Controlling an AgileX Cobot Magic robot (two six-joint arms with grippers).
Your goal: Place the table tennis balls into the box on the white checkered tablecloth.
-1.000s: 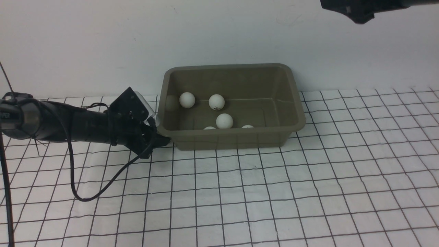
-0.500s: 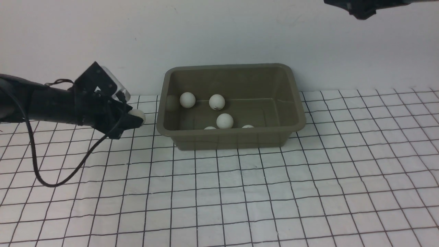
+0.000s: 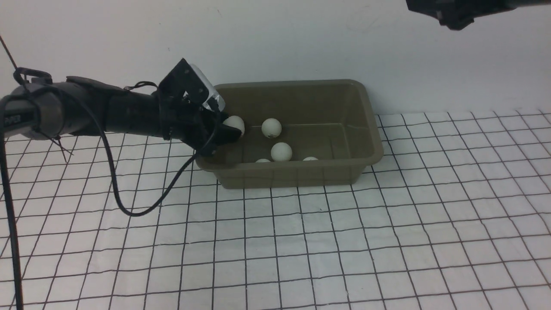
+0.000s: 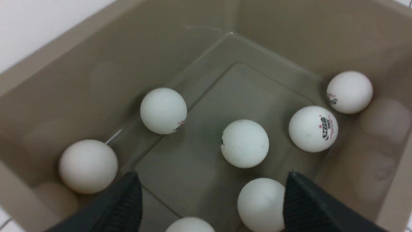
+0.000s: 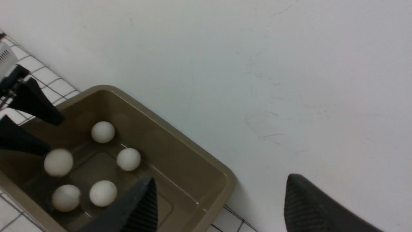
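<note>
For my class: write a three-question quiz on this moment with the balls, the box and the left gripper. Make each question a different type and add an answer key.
1. True or false: the left gripper is shut on a ball.
2. How many table tennis balls show in the left wrist view? A four, B seven, C ten.
3. Short answer: what does the box stand on?
Key: 1 false, it is open above the box; 2 B; 3 the white checkered tablecloth.
</note>
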